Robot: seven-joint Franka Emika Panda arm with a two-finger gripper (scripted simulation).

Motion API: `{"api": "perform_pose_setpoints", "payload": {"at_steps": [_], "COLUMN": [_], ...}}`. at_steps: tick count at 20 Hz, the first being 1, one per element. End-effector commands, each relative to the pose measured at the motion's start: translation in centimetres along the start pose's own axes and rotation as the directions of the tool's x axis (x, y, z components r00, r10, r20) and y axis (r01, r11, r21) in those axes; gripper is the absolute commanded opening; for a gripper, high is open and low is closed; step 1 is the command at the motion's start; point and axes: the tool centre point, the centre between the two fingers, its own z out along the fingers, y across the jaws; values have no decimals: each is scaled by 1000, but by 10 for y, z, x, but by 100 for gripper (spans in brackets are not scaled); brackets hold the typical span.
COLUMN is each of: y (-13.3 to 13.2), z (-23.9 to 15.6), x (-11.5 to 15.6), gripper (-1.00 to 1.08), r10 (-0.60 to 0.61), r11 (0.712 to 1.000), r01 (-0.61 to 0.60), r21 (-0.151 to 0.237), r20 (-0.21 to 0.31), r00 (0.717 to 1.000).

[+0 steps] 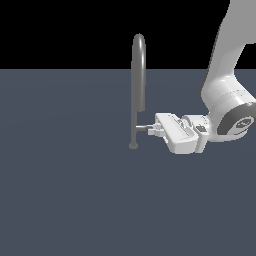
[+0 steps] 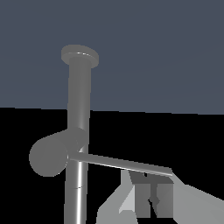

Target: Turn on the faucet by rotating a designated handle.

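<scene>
**Pincer at the lever's tip, with little rod to spare**

The small grey metal L-shaped handle [image 1: 141, 127] sticks out sideways from low on the tall, slim grey metal gooseneck faucet [image 1: 138, 75], which stands near the middle of the flat blue-grey tabletop [image 1: 60, 190] on its small round foot. The handle's thick stub points toward the exterior view's right, straight at the arm, and its thin rod runs crosswise from the stub's end.

The white pincer [image 1: 151, 130] lies level, reaching in from the exterior view's right, and its fingertips [image 2: 144, 181] sit right at the free end of the rod [image 2: 122, 164]. In the wrist view the jaws look close together just beside the rod's tip, but I cannot tell whether they are clamped on it, merely touching it, or a shade apart from it.

That is where I see the risk. Contact appears to be at the very end of a thin, smooth rod, so a sideways push could let the rod slide off the fingers, and the handle would stay put. If the sweep does not follow the rod's arc about the stem, the fingers may ride off the tip. The pincer's body is also near the upright tube, so a wide swing might knock the faucet instead of turning the lever.
</scene>
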Motion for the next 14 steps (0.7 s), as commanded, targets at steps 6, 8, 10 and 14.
{"api": "perform_pose_setpoints", "payload": {"at_steps": [6,8,10,14], "y": [0,-1,-3,-5], "z": [0,0,0,0], "x": [17,26,34,51], "gripper": [-100,-100,-100,-100], "r10": [-3,3,9,20], "r11": [1000,1000,1000,1000], "r01": [3,-3,-9,-20], "r21": [-2,0,1,3], "r20": [3,2,2,1], "r00": [1000,1000,1000,1000]}}
